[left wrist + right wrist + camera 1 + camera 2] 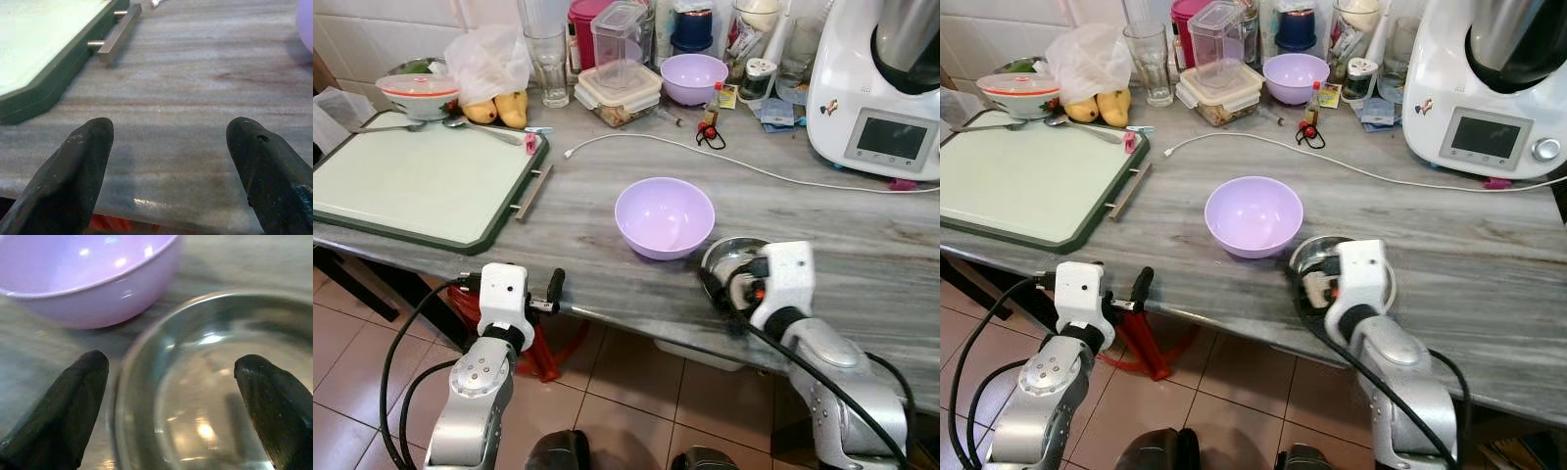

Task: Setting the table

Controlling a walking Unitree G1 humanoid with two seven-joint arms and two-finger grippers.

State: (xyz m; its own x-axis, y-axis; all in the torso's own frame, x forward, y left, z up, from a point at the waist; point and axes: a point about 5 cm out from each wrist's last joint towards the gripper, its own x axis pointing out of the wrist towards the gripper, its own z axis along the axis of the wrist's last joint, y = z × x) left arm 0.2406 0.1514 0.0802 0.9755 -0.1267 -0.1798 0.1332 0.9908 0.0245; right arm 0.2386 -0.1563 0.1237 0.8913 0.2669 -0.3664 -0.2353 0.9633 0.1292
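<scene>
Both of my hands sit low in the frame at the near edge of the grey streaked desk (607, 186). My right hand (171, 382) is open, its fingers spread over a shiny metal bowl (205, 396) at lower right of centre. Just beside that, in the middle, stands an empty lilac bowl (664, 217). My left hand (168, 142) is open too, at lower left, over bare desk, holding nothing. A green-rimmed tray (421, 181) fills the upper left. Along the top are a second lilac bowl (693, 77), a lidded food box (618, 92) and a white kitchen machine (876, 88). Below the desk edge is tiled floor (636, 401).
</scene>
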